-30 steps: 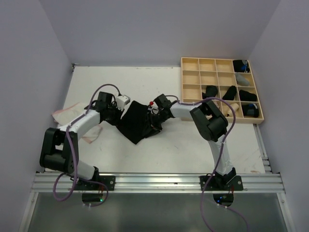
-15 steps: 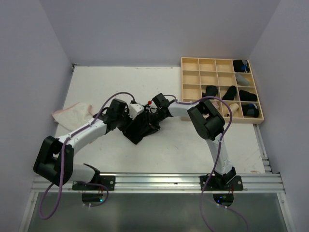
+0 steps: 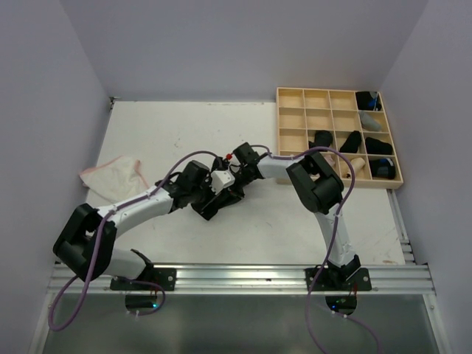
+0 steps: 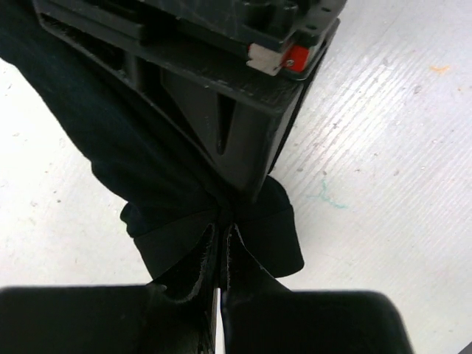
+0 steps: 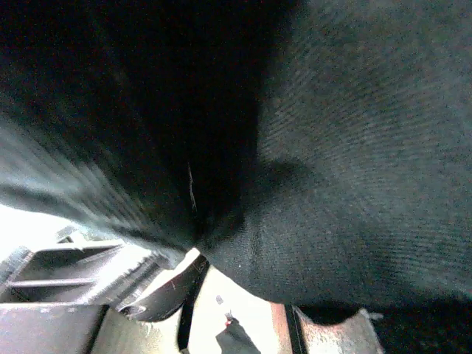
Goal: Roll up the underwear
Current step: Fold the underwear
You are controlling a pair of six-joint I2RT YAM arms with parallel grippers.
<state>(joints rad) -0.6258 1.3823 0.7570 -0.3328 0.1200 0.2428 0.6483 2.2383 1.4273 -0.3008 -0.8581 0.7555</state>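
Swung my left claw (image 4: 223,247) across, pinching the black underwear (image 4: 140,177) into a tighter fold; right claw (image 4: 247,181), can't tell its grip; roll's started.

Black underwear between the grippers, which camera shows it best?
Left wrist: the black underwear lies bunched, pinched in the left gripper. Top external shows it small and mostly covered; right wrist, only dark close-up cloth.

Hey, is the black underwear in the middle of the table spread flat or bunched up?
Bunched up: the black underwear is a narrow gathered clump, pinched in the left gripper.
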